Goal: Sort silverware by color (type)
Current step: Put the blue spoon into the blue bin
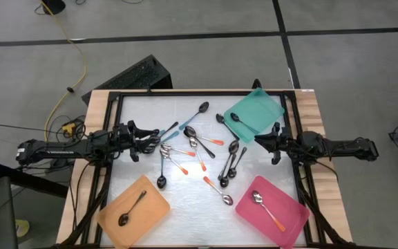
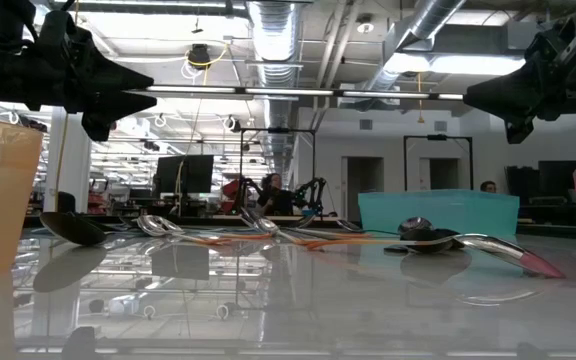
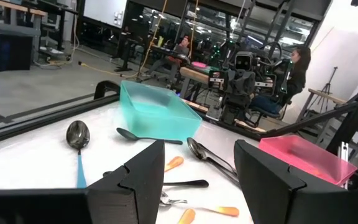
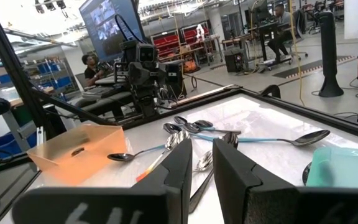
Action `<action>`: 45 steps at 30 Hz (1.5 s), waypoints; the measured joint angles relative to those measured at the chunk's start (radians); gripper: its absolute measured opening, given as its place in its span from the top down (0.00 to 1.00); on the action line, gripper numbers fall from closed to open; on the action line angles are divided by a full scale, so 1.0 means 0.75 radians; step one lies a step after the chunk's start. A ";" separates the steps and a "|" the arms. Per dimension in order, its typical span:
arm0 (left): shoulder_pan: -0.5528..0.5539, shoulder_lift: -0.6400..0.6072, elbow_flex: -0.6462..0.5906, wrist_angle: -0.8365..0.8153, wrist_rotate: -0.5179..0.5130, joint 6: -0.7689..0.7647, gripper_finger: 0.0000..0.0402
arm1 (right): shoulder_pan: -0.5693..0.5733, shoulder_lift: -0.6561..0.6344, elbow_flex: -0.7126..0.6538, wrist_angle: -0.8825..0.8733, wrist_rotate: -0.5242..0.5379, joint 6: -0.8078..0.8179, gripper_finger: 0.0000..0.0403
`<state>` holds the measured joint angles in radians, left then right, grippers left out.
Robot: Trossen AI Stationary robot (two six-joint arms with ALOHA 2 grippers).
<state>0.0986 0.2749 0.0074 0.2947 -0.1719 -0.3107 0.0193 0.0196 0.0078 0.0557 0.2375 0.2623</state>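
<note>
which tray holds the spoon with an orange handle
The pink tray: its spoon has an orange handle; the spoons in the orange and teal trays are dark.

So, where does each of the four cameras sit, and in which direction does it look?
High view: above, looking straight down at the table; both arms show, left gripper, right gripper.
Low view: at table height, looking level into the room; both grippers hang above.
Left wrist view: past its own open fingers toward the teal tray.
Right wrist view: past its own fingers toward the orange tray.
All share the spoons.
</note>
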 joint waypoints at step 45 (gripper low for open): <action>0.000 0.000 0.000 -0.177 -0.112 -0.128 0.56 | 0.000 0.000 0.000 -0.013 0.000 0.001 0.80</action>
<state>0.0988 0.2749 0.0073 0.1620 -0.2559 -0.4065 0.0189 0.0196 0.0078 0.0460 0.2375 0.2626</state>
